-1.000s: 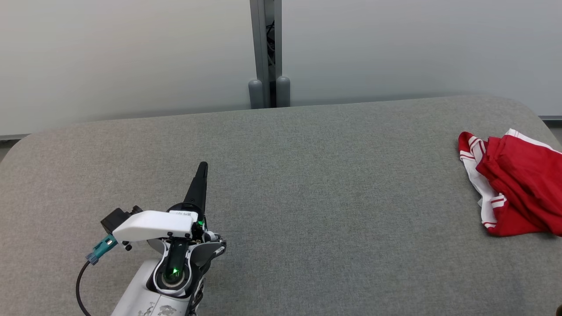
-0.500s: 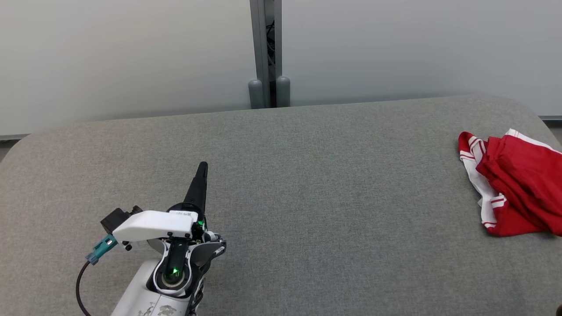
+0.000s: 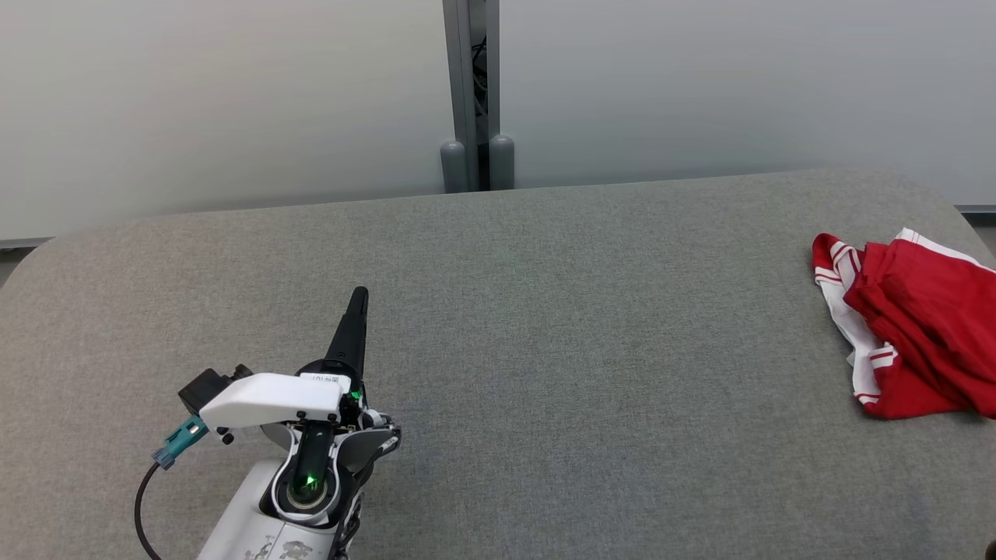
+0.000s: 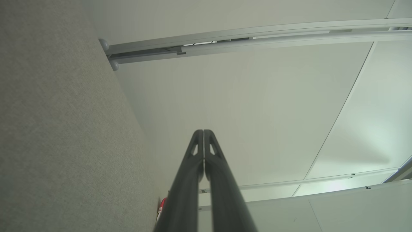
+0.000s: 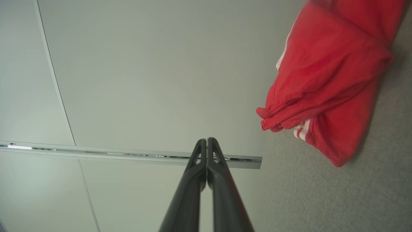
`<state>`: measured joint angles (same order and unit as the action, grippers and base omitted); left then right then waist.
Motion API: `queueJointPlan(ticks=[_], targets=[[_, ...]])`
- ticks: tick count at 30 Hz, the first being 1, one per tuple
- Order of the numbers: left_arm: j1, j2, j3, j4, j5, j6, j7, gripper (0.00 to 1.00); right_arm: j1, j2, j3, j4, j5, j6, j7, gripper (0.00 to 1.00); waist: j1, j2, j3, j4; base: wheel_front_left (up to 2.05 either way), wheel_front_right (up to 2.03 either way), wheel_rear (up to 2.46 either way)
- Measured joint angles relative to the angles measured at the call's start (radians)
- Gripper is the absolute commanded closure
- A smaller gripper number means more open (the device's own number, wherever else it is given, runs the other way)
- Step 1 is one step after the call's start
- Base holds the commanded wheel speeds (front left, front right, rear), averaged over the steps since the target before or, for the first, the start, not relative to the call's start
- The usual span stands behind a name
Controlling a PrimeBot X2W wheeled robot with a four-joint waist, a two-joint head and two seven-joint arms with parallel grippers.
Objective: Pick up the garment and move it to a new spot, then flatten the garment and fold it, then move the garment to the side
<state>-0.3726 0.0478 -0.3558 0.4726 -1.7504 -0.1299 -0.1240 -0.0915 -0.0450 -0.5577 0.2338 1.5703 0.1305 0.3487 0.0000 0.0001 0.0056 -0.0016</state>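
My left claw [image 3: 359, 294] and right claw [image 5: 206, 139] are both pinched tight, gripping nothing. The crumpled red garment [image 5: 325, 80] lies ahead-right of my right claw, far right of my left, its length slanting away rightward.

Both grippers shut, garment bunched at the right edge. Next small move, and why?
Probably open the right gripper and ease it toward the red and white garment. It lies bunched and ungripped near the right edge of the gray table, close to that gripper in its wrist view, whose fingers are pressed together. The left gripper, also shut, is far off.
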Motion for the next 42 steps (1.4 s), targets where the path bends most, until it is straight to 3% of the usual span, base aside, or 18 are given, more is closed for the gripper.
queueJointPlan(ticks=[42], targets=[[0.0, 0.0, 0.0, 0.0, 0.0, 0.0, 0.0, 1.0, 0.0, 0.0, 0.0, 0.0, 0.0, 0.0, 0.0, 1.0, 0.0, 0.0, 0.0, 0.0, 0.0, 0.0, 0.0]])
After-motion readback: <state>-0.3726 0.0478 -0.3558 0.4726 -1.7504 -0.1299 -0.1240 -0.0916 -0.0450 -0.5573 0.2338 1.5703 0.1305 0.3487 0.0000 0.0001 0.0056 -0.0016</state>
